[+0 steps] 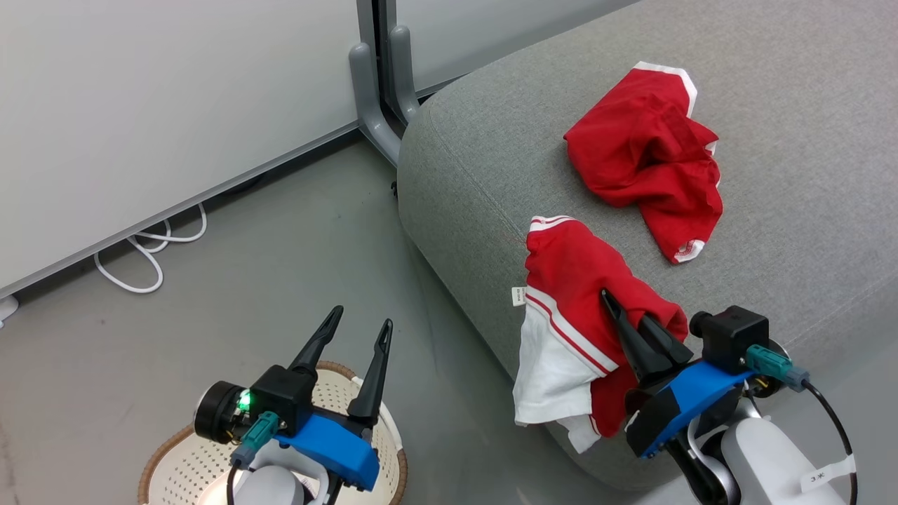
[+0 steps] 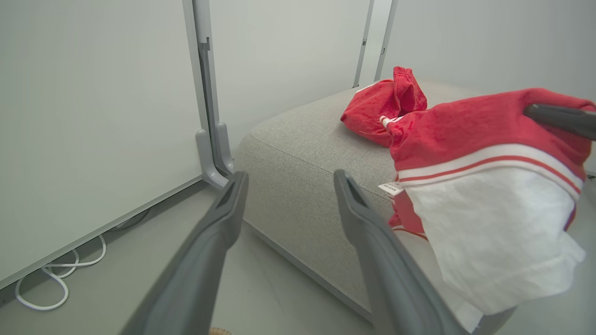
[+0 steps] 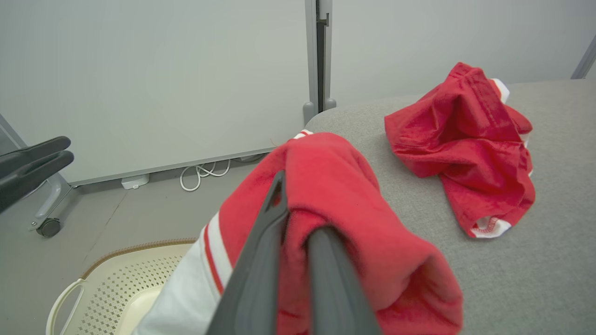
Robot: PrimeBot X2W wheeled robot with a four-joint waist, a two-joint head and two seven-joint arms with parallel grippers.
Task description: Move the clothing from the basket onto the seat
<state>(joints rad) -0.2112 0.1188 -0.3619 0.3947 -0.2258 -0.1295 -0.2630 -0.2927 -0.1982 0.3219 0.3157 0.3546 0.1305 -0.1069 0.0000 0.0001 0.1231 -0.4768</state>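
My right gripper (image 1: 623, 305) is shut on a red garment with white stripes and a white panel (image 1: 568, 280). It hangs in the air at the front edge of the grey couch seat (image 1: 477, 161), and the white panel hangs free. The right wrist view shows the gripper (image 3: 298, 209) wrapped in this garment's red fabric (image 3: 335, 177). A second red garment (image 1: 645, 154) lies crumpled farther back on the seat. My left gripper (image 1: 361, 317) stands open and empty above the cream perforated basket (image 1: 175, 456), whose floor (image 3: 116, 288) looks bare where it shows.
A grey partition post (image 1: 379, 91) stands on the floor by the couch's corner, with pale wall panels behind. A white cable (image 1: 147, 259) loops on the floor along the wall. A caster wheel (image 3: 49, 227) shows at the left of the right wrist view.
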